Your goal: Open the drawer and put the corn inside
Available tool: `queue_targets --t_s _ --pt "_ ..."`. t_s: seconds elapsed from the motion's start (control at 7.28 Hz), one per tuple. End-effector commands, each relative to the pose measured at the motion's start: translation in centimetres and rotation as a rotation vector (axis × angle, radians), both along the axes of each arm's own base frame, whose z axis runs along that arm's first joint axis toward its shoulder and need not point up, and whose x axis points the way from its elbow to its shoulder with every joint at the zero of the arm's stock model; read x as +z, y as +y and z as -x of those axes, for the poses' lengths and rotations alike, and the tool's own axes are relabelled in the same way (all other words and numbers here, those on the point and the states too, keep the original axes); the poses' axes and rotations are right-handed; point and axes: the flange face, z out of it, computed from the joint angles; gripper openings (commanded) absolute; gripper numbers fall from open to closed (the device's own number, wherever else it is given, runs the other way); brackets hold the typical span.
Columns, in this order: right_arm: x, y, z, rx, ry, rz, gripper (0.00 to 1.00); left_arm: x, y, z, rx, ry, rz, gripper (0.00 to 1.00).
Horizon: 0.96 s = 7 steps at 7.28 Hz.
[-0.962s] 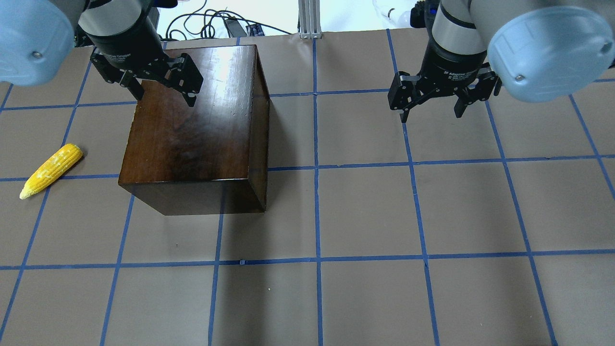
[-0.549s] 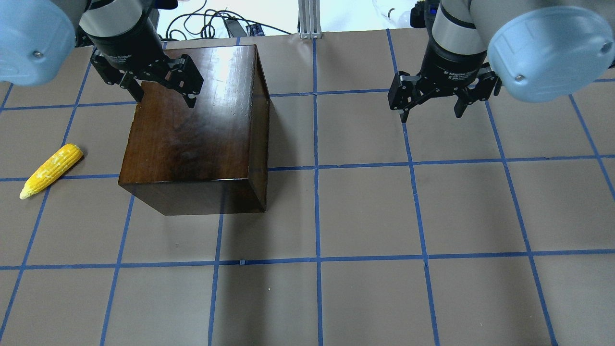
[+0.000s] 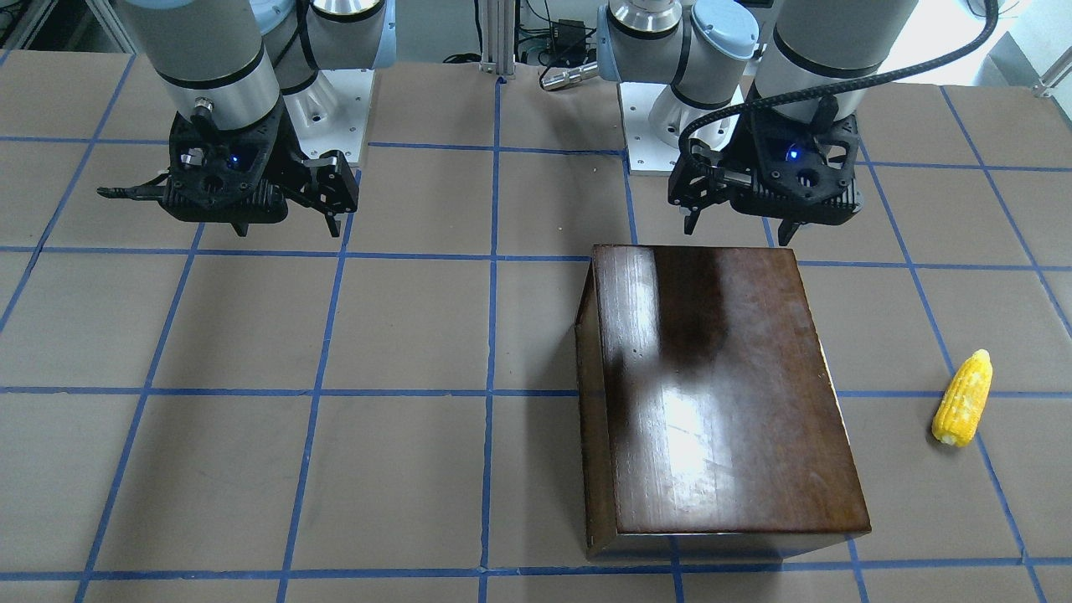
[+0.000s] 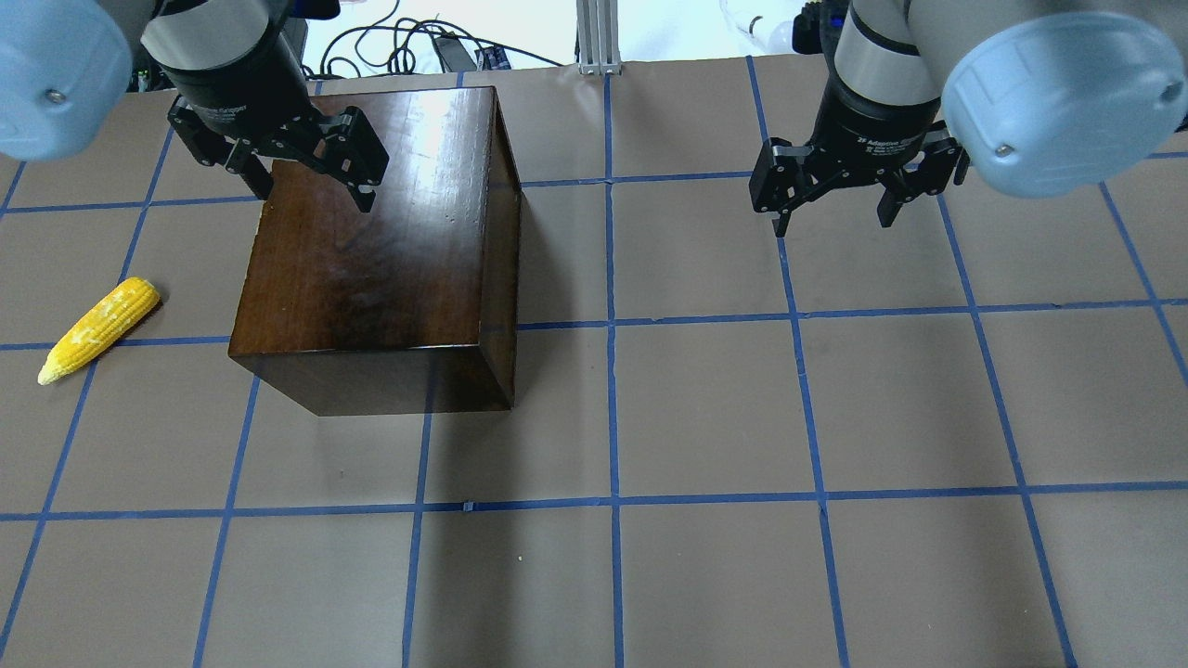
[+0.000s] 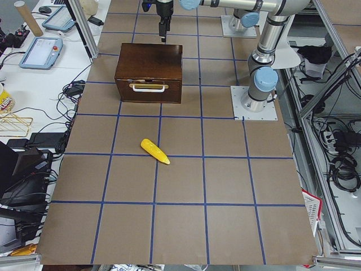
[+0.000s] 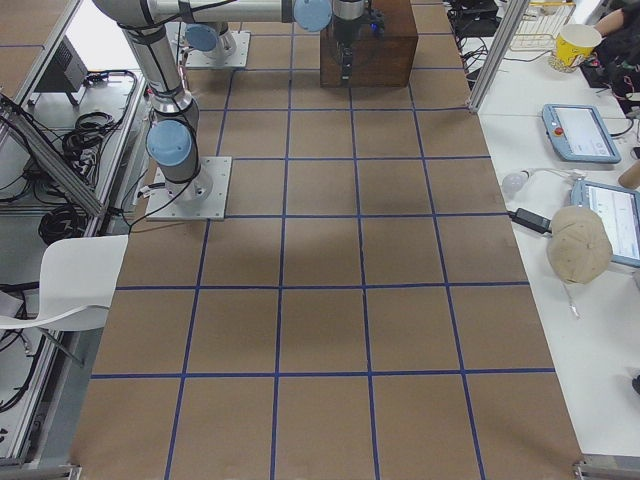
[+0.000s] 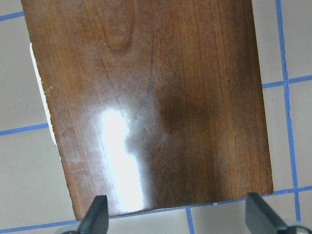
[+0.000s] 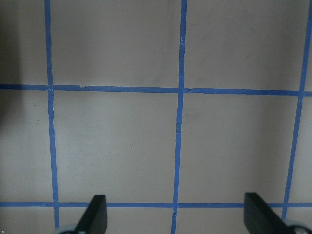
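One glossy dark-brown wooden box [image 4: 362, 250] sits with its robot-side edge below the left gripper [image 4: 316, 190], whose two black jaws stand wide, holding nothing; the box's single drawer [image 5: 149, 96], pushed in, shows a pale handle [image 5: 149, 87]; one bumpy, tapered yellow corn [image 4: 99, 329] lies left of that gripper, well apart; the right gripper [image 4: 833, 223], likewise spread, hangs above the matte, blue-taped worktop [image 4: 705, 408].

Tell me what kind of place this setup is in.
Most likely a robotics lab workcell: the left arm and right arm are bolted to a table gridded with blue tape, with teach pendants on a side desk and loose cables nearby.
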Motion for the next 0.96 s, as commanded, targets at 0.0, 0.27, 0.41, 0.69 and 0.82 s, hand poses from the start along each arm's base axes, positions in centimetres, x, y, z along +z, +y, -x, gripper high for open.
queue_targets --t_s 0.0,0.27,0.41,0.69,0.82 --pt "0.0 0.0 0.0 0.000 0.000 0.000 1.00 -1.8 -2.3 -3.6 -0.027 0.009 -0.026 1.00" --pt "0.0 0.0 0.0 0.000 0.000 0.000 1.00 -2.7 -3.9 -12.1 0.076 0.048 -0.040 1.00" --pt "0.0 0.0 0.0 0.000 0.000 0.000 1.00 -3.5 -4.5 -15.2 0.100 0.066 -0.050 1.00" --pt "0.0 0.0 0.0 0.000 0.000 0.000 1.00 -6.4 -5.9 -18.7 0.064 0.072 -0.077 1.00" --pt "0.0 0.0 0.0 0.000 0.000 0.000 1.00 -7.9 -6.5 -20.7 0.032 0.080 -0.086 1.00"
